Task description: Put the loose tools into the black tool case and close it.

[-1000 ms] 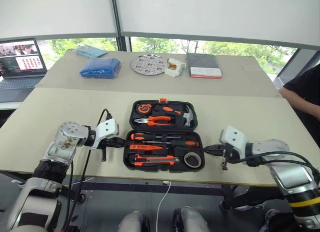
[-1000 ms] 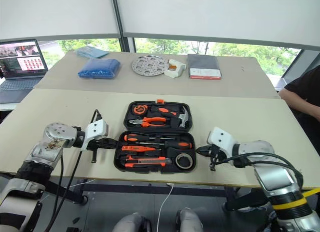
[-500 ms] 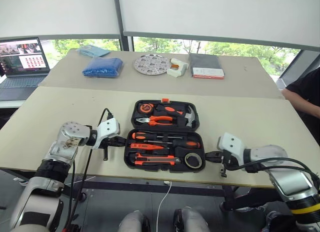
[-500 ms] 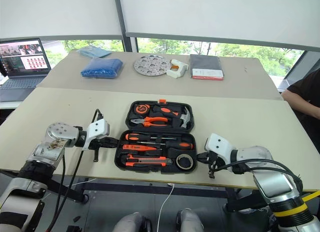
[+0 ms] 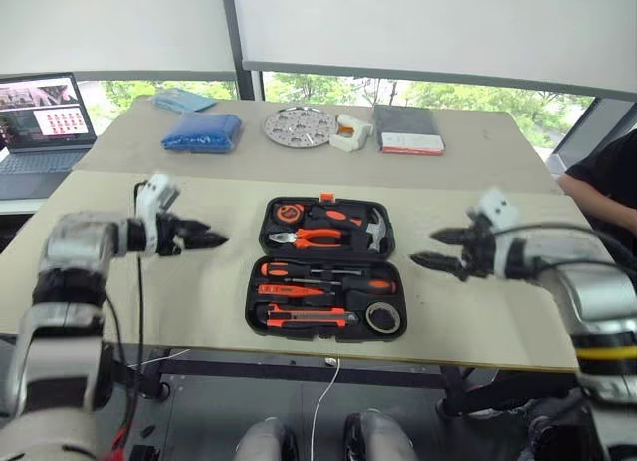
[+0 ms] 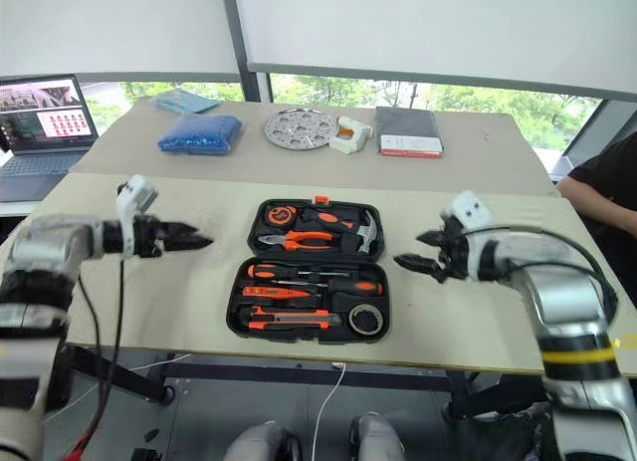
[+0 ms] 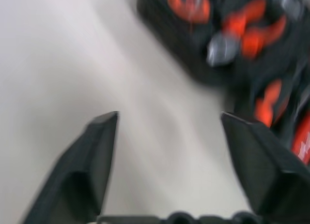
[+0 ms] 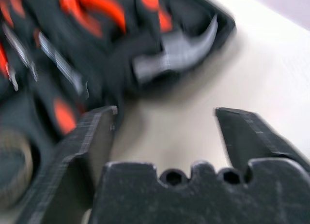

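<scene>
The black tool case (image 5: 324,270) lies open on the worktop (image 5: 119,292), between the two claws and touching neither. The left claw (image 5: 213,239) hangs above the worktop to the case's left, fingers apart, holding nothing. The right claw (image 5: 426,250) hangs to the case's right, fingers likewise apart and empty. Screwdrivers (image 5: 328,278), utility knife (image 5: 304,317) and tape roll (image 5: 384,318) sit in the near half's slots. The right wrist view shows the hammer (image 8: 177,52) head at close range; the head views show the whole case.
</scene>
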`<state>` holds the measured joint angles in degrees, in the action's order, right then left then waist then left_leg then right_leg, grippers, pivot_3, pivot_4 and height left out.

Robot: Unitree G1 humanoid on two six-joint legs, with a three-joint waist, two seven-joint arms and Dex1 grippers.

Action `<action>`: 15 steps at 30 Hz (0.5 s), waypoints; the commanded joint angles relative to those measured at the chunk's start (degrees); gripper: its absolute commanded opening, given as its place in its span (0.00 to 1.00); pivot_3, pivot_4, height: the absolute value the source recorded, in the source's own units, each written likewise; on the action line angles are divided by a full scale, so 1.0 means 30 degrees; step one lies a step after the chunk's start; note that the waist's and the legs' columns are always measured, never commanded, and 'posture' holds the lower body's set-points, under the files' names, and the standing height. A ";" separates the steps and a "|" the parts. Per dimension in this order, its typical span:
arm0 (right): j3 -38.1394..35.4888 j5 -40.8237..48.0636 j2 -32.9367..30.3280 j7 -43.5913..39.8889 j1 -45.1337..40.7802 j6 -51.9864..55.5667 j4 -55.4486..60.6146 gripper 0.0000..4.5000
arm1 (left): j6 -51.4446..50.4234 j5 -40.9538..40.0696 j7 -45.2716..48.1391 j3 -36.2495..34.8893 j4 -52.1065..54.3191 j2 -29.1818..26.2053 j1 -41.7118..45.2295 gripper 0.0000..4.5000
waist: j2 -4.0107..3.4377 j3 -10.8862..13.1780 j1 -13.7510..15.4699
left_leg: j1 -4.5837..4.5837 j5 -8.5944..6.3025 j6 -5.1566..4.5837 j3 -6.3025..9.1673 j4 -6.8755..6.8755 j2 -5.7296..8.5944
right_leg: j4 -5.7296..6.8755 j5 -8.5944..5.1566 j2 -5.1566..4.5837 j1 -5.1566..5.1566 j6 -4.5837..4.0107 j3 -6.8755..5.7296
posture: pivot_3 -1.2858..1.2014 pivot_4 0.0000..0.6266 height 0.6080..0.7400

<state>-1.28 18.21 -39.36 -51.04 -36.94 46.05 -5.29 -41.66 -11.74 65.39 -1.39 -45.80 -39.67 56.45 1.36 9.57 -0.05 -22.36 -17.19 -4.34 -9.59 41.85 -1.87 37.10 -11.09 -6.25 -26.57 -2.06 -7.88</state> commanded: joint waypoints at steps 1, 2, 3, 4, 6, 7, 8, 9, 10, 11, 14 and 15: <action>0.0007 -0.0542 0.1135 0.2007 -0.1977 0.1033 -0.2804 0.99 | -0.0558 -0.0062 -0.2262 -0.0633 -0.2280 0.1377 0.1612 0.87 | 0.0000 0.0000 -0.0059 | -0.0021 0.0001 -0.0003 -0.0003 -0.0005 0.0016 | -0.0006 0.0003 -0.0009 -0.0015 -0.0005 -0.0001 | 0.52 0.24 0.84; -0.0074 -0.0625 0.1555 0.2544 -0.2518 0.1205 -0.3593 0.99 | -0.0629 -0.0073 -0.2708 -0.0760 -0.2770 0.1785 0.2019 0.87 | 0.0001 0.0000 -0.0136 | -0.0031 0.0000 -0.0006 -0.0003 -0.0006 0.0022 | 0.0001 0.0004 -0.0014 -0.0024 -0.0008 -0.0001 | 0.52 0.24 0.84; -0.0251 -0.0673 0.2010 0.3070 -0.3111 0.1358 -0.4511 0.99 | -0.0599 -0.0043 -0.3079 -0.0805 -0.3253 0.2208 0.2376 0.87 | 0.0001 0.0001 -0.0214 | -0.0034 -0.0001 -0.0007 -0.0012 -0.0007 0.0023 | 0.0005 0.0026 -0.0006 -0.0025 -0.0044 -0.0006 | 0.52 0.24 0.84; -0.0396 -0.0709 0.2367 0.3481 -0.3597 0.1451 -0.5291 0.99 | -0.0457 0.0036 -0.3325 -0.0774 -0.3610 0.2546 0.2626 0.87 | 0.0001 0.0001 -0.0261 | -0.0105 -0.0001 -0.0006 -0.0013 -0.0017 0.0025 | 0.0006 0.0040 -0.0002 -0.0074 -0.0062 -0.0030 | 0.52 0.24 0.84; -0.0528 -0.0786 0.2860 0.4054 -0.4349 0.1466 -0.6601 0.99 | -0.0124 0.0179 -0.3522 -0.0669 -0.4161 0.3031 0.2949 0.87 | -0.0001 0.0001 -0.0328 | -0.0209 0.0002 -0.0002 -0.0015 -0.0016 0.0024 | 0.0041 0.0088 0.0022 -0.0167 -0.0141 -0.0098 | 0.52 0.24 0.84; -0.0475 -0.0878 0.3027 0.4205 -0.4613 0.1326 -0.7125 0.99 | -0.0036 0.0205 -0.3651 -0.0680 -0.4408 0.3226 0.3106 0.87 | -0.0002 0.0002 -0.0354 | -0.0229 0.0004 0.0000 -0.0017 -0.0018 0.0025 | 0.0040 0.0090 0.0032 -0.0180 -0.0144 -0.0184 | 0.52 0.24 0.84; -0.0383 -0.1002 0.3229 0.4390 -0.4866 0.1135 -0.7682 0.99 | 0.0035 0.0238 -0.3865 -0.0718 -0.4723 0.3430 0.3270 0.87 | -0.0002 0.0002 -0.0387 | -0.0240 0.0005 0.0002 -0.0018 -0.0024 0.0023 | 0.0036 0.0089 0.0036 -0.0185 -0.0145 -0.0206 | 0.52 0.24 0.84; -0.0285 -0.1114 0.3409 0.4573 -0.5066 0.1009 -0.8142 0.94 | 0.0214 0.0322 -0.4116 -0.0718 -0.5001 0.3601 0.3373 0.87 | -0.0003 0.0002 -0.0422 | -0.0245 0.0005 0.0003 -0.0017 -0.0029 0.0019 | 0.0030 0.0088 0.0044 -0.0185 -0.0144 -0.0220 | 0.52 0.24 0.84; -0.0215 -0.1149 0.3599 0.4647 -0.5223 0.0968 -0.8493 0.88 | 0.0385 0.0378 -0.4288 -0.0722 -0.5227 0.3732 0.3425 0.82 | -0.0004 0.0002 -0.0474 | -0.0248 0.0005 0.0003 -0.0017 -0.0042 0.0019 | 0.0020 0.0087 0.0048 -0.0186 -0.0143 -0.0227 | 0.52 0.24 0.84; -0.0163 -0.1173 0.3754 0.4646 -0.5318 0.0935 -0.8718 0.84 | 0.0524 0.0458 -0.4406 -0.0675 -0.5376 0.3806 0.3439 0.76 | -0.0006 0.0001 -0.0539 | -0.0248 0.0005 0.0004 -0.0016 -0.0048 0.0020 | 0.0015 0.0086 0.0047 -0.0187 -0.0141 -0.0227 | 0.52 0.24 0.84; 0.0036 -0.1382 0.4168 0.4705 -0.5350 0.0747 -0.9013 0.59 | 0.0705 0.0592 -0.4451 -0.0561 -0.5594 0.3880 0.3333 0.53 | -0.0007 0.0000 -0.0675 | -0.0241 0.0005 0.0004 -0.0016 -0.0046 0.0023 | 0.0023 0.0082 0.0035 -0.0179 -0.0130 -0.0223 | 0.52 0.24 0.84; 0.0092 -0.1443 0.4251 0.4698 -0.5335 0.0713 -0.9052 0.57 | 0.0725 0.0622 -0.4381 -0.0544 -0.5637 0.3876 0.3304 0.51 | -0.0007 -0.0001 -0.0670 | -0.0233 0.0005 0.0006 -0.0019 -0.0042 0.0029 | 0.0021 0.0077 0.0014 -0.0170 -0.0121 -0.0230 | 0.52 0.24 0.84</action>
<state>-0.77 14.69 -26.24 -37.57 -52.66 48.97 -32.07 -40.06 -10.44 52.39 -2.63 -62.21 -27.53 65.25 1.33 9.57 -2.06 -23.04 -17.17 -4.31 -9.66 41.77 -1.78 37.15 -10.90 -6.23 -27.08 -2.35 -8.56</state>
